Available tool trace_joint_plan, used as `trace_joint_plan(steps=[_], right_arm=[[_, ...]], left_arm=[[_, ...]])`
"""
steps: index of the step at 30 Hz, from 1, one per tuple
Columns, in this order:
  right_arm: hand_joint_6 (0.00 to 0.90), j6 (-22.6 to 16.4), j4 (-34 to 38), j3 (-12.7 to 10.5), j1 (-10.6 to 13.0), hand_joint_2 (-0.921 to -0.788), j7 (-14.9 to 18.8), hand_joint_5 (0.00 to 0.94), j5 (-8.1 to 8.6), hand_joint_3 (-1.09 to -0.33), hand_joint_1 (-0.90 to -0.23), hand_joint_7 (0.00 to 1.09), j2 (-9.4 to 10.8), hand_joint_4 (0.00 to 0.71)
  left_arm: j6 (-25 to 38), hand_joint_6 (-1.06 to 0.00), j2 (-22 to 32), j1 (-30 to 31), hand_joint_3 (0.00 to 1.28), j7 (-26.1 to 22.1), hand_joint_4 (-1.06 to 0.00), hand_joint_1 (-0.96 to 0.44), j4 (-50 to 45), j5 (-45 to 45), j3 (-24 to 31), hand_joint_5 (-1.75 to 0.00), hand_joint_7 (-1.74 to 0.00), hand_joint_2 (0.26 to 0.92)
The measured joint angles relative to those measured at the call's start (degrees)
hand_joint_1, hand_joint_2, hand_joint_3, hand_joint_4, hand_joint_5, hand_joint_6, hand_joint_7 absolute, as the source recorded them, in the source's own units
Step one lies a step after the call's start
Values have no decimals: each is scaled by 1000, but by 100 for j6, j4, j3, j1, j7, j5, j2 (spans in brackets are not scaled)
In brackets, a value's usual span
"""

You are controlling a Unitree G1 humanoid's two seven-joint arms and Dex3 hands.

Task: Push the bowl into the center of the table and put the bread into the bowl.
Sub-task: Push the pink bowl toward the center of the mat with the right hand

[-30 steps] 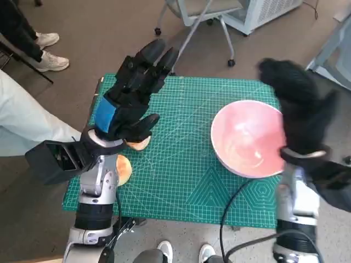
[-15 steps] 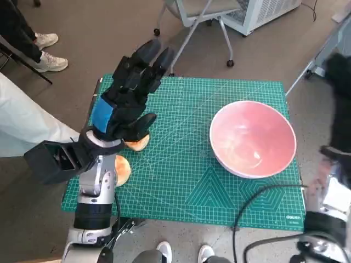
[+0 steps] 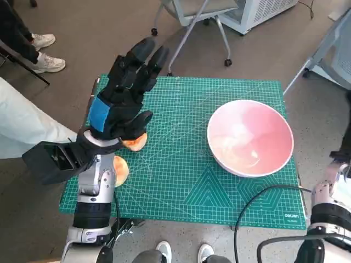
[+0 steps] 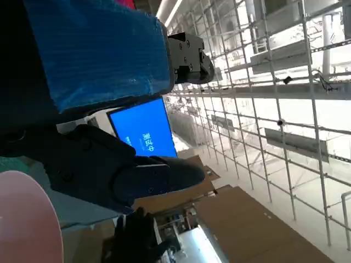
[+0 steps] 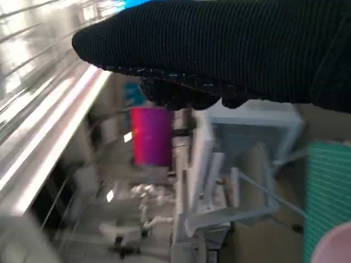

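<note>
- Left hand: raised over the near-left part of the green cutting mat, fingers spread and pointing up and away toward the far edge. Holds nothing.
- Bread: two pale-orange pieces at the mat's left side. One peeks out just under the left hand's thumb side; the second piece sits nearer the robot, partly hidden behind the left forearm. Whether the hand touches the upper piece, cannot tell.
- Right hand: off the table's right edge; the head view catches only the right forearm at bottom right. Its wrist view shows the glove as a dark band, fingers seemingly loosely extended with nothing in them; exact pose unclear.
- Bowl: pink, upright, on the right half of the mat, close to the right edge, not centred. Well apart from the bread.
- Key relation: the bowl lies right of centre, so the push runs leftward; the right hand is the nearer one. The bread lies directly below the left hand.
</note>
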Motion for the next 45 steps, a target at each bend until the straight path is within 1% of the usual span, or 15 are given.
trace_joint_plan(steps=[4, 6, 8, 10, 13, 16, 21, 24, 29, 34, 40, 45], right_arm=[[38, 241, 303, -39, -3, -921, 51, 0, 19, -907, -518, 313, 18, 28], [35, 380, 418, -44, -2, -921, 46, 3, 18, -915, -510, 308, 40, 28], [39, 497, 513, -43, -2, -921, 23, 12, 13, -921, -506, 304, 84, 45], [65, 588, 575, -42, -2, -921, -22, 12, 7, -920, -512, 277, 144, 84], [84, 717, 637, -33, -3, -921, -119, 14, 0, -918, -520, 264, 291, 109], [94, 825, 676, -9, -3, -921, -202, 14, -6, -914, -528, 258, 463, 118], [108, 1015, 706, 12, -15, -921, -241, 12, -4, -927, -530, 256, 761, 122], [118, 1148, 719, 1, -68, -921, -242, 10, 11, -930, -526, 258, 938, 122], [128, 1330, 726, -52, -193, -921, -236, 7, 48, -876, -524, 260, 1183, 123], [147, 1468, 727, -124, -320, -921, -191, 7, 77, -839, -539, 266, 1329, 126], [149, 1509, 726, -145, -454, -921, -124, 4, 72, -843, -539, 262, 1483, 124], [144, 1510, 727, -137, -545, -921, -72, 1, 63, -850, -553, 255, 1598, 116]], left_arm=[[-5, 1, 16, 0, 477, 33, -105, -598, 0, 8, 15, -7, -397, 921], [-13, 1, 32, 0, 478, 45, -105, -599, 0, 12, 19, -7, -398, 921], [-15, 1, 51, 0, 479, 51, -106, -599, 0, 13, 26, -7, -398, 921], [-16, 1, 67, 0, 480, 54, -106, -600, 0, 13, 33, -7, -398, 921], [-16, 1, 99, 1, 479, 58, -106, -600, -1, 13, 47, -7, -397, 921], [-17, 1, 123, 1, 477, 71, -107, -601, -4, 15, 51, -7, -389, 921], [-16, 1, 132, 2, 476, 77, -110, -603, -20, 29, 46, -8, -384, 921], [-16, 1, 153, 7, 475, 79, -112, -603, -26, 31, 49, -8, -383, 921], [-16, 1, 199, 36, 472, 84, -111, -605, -68, 34, 51, -7, -381, 921], [-16, 1, 231, 86, 470, 84, -109, -607, -100, 33, 66, -6, -378, 921], [-16, 1, 273, 183, 474, 84, -113, -606, -122, 32, 103, -7, -377, 921], [-16, -5, 323, 232, 475, 84, -117, -604, -136, 26, 151, -8, -389, 921]])
